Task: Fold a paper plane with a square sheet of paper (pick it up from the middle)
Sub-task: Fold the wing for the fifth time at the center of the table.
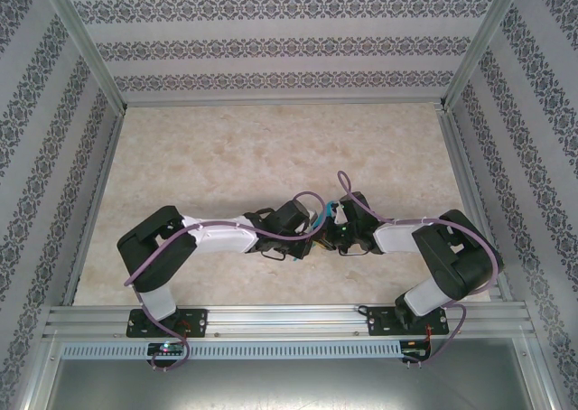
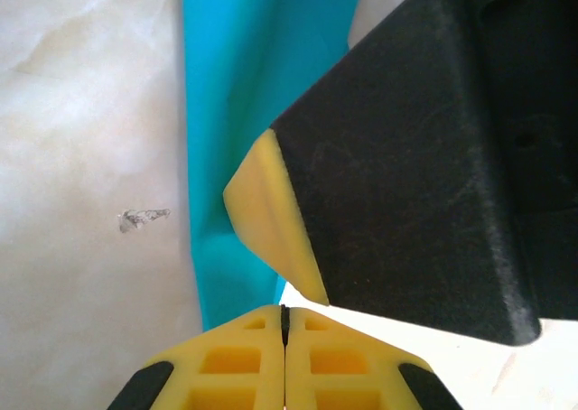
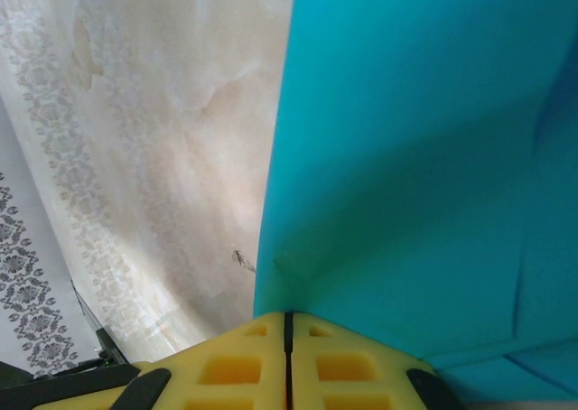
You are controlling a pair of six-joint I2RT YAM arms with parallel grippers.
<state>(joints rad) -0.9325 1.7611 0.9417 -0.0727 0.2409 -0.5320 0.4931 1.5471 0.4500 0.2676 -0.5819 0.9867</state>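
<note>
- Cream stone-look table (image 1: pixel 271 148) takes up the middle of the view from above, with a metal rail along its near edge.
- Grey patterned walls (image 1: pixel 271 49) stand at the back and on both sides of the table.
- Left arm (image 1: pixel 217 237) and right arm (image 1: pixel 452 247), black and white, bend in toward each other. They meet near the front middle of the table.
- Blue paper (image 3: pixel 415 157) is at that meeting spot, between the two arm tips. From above, just a small blue bit shows there. In the right wrist view it is a big smooth sheet with one straight edge over the table and some fold lines near the right side.
- Right pincer (image 3: pixel 287 318) has its two yellow fingers pressed together, and they are clamped on the blue paper, which runs right into their tips.
- Left pincer (image 2: pixel 284 315) also has its yellow fingers pressed together. The blue paper reaches their tips, but I cannot tell if it is pinched between them.
- One yellow pad (image 2: pixel 271 220) of the right pincer, on its black finger, sits just above the left pincer's tips and rests against the paper.
- Small grey mark (image 2: pixel 143 218) is on the table, near the paper's left edge.
</note>
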